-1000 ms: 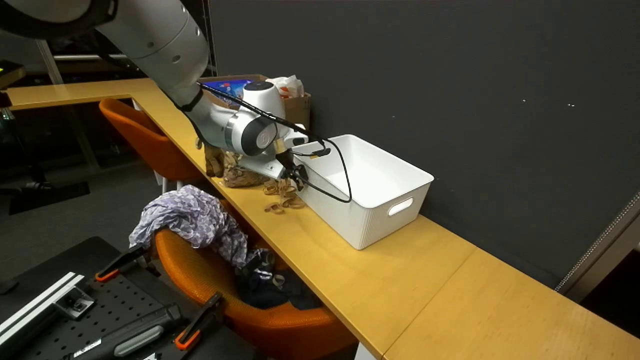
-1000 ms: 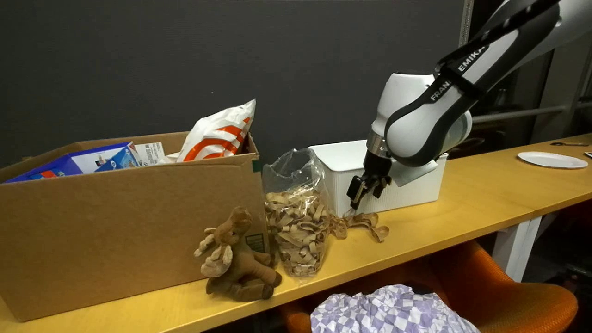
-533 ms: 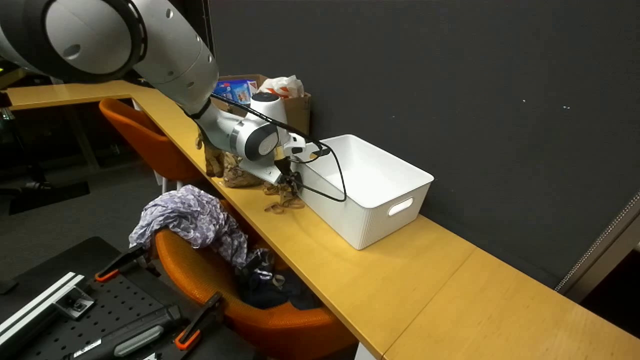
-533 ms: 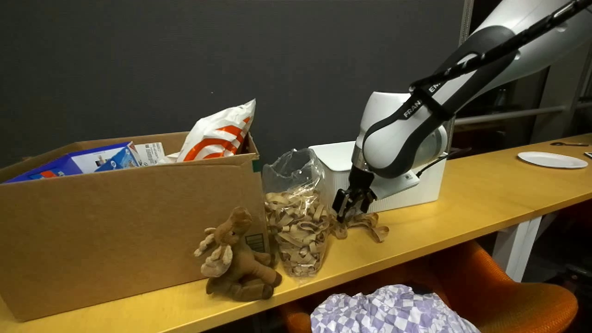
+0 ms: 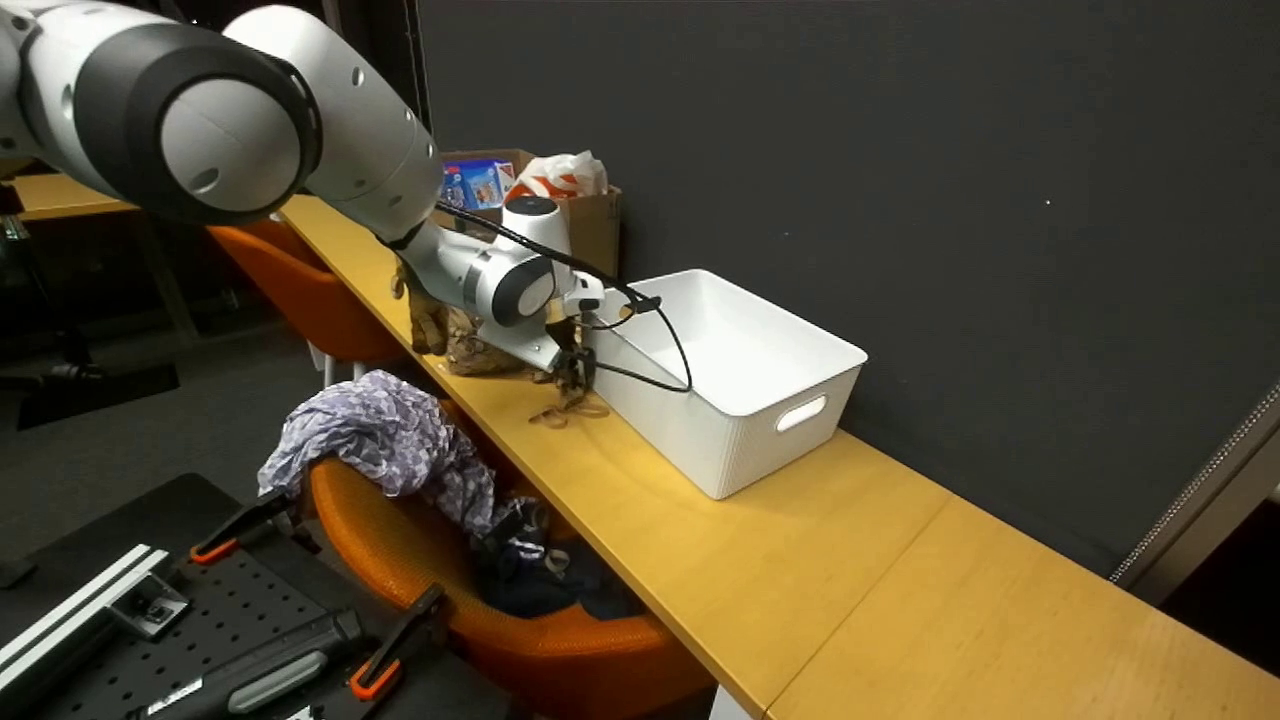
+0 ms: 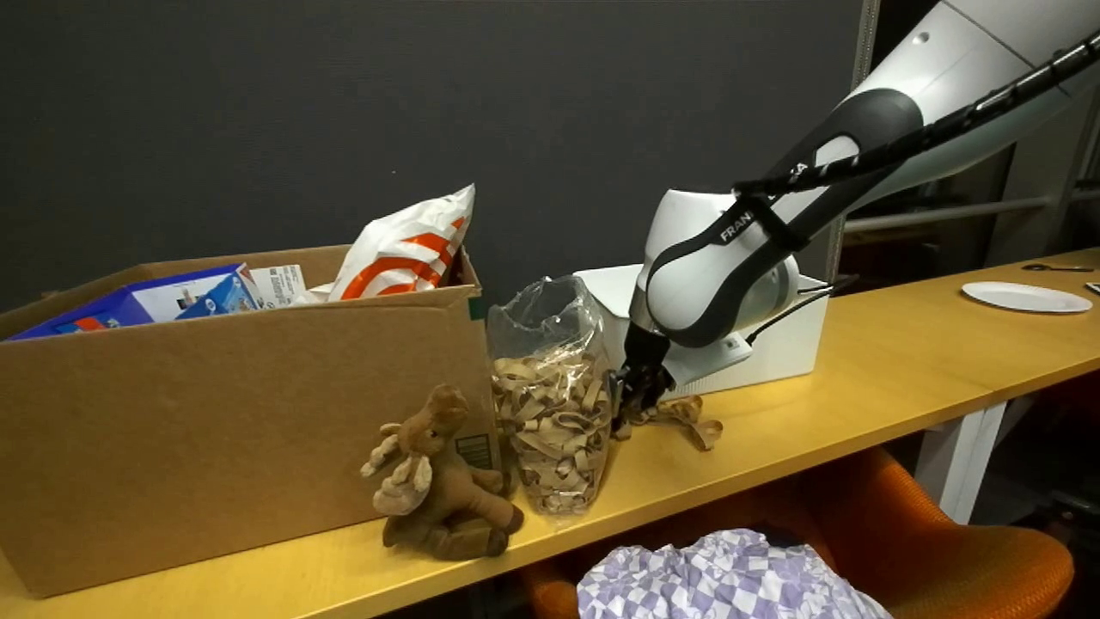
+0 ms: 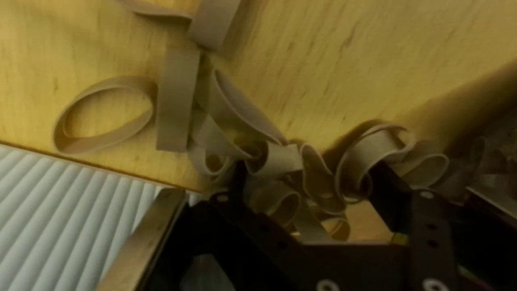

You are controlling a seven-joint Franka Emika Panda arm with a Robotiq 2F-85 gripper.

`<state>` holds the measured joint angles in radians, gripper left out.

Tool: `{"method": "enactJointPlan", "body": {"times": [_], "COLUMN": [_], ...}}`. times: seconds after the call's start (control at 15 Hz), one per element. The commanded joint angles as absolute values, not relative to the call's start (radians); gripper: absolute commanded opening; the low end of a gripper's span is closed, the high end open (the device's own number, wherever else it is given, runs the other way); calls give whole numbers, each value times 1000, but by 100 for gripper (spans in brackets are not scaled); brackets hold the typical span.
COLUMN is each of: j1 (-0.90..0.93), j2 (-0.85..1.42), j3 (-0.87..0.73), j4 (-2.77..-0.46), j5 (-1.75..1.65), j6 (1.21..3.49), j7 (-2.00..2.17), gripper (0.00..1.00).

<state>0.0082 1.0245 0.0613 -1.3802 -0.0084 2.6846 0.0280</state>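
Observation:
My gripper (image 7: pixel 310 171) is open and points down into a pile of loose tan bands (image 7: pixel 175 101) on the wooden table. Several looped bands lie between and around its two black fingers in the wrist view. The gripper also shows in both exterior views (image 5: pixel 575 375) (image 6: pixel 634 404), low over the table. The loose bands show there too (image 5: pixel 560 412) (image 6: pixel 687 413). A clear plastic bag (image 6: pixel 557 430) full of similar bands stands close beside the gripper. The ribbed white bin (image 5: pixel 720 440) is right beside the gripper, and its wall fills a corner of the wrist view (image 7: pixel 60 226).
A brown plush moose (image 6: pixel 451 503) sits by the bag, in front of a large cardboard box (image 6: pixel 249 430) holding packages. A white plate (image 6: pixel 1027 297) lies farther along the table. Orange chairs (image 5: pixel 390 540), one with patterned cloth (image 5: pixel 370 430), stand at the table edge. A dark wall (image 5: pixel 950 200) is behind.
My gripper has moved down and toward the bag of bands, and its fingers are now among the loose bands. The bin, bag, box and moose have not moved.

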Motion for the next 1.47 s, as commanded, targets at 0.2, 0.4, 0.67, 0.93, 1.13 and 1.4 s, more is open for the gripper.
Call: {"method": "enactJointPlan", "body": {"times": [0.2, 0.4, 0.67, 0.93, 1.13, 1.4], "j1": [-9, -14, 1, 22, 49, 89], "j2": [1042, 1005, 891, 719, 572, 389], "j3": [77, 79, 61, 48, 33, 13], "j4": [-1335, -1375, -1499, -1646, -1720, -1756], "j5": [17, 24, 27, 30, 18, -27], "j6": [2651, 2656, 2644, 2577, 2465, 2339], "j7": [-3, 4, 42, 98, 148, 201], "gripper": [21, 0, 2, 2, 2, 2]}}
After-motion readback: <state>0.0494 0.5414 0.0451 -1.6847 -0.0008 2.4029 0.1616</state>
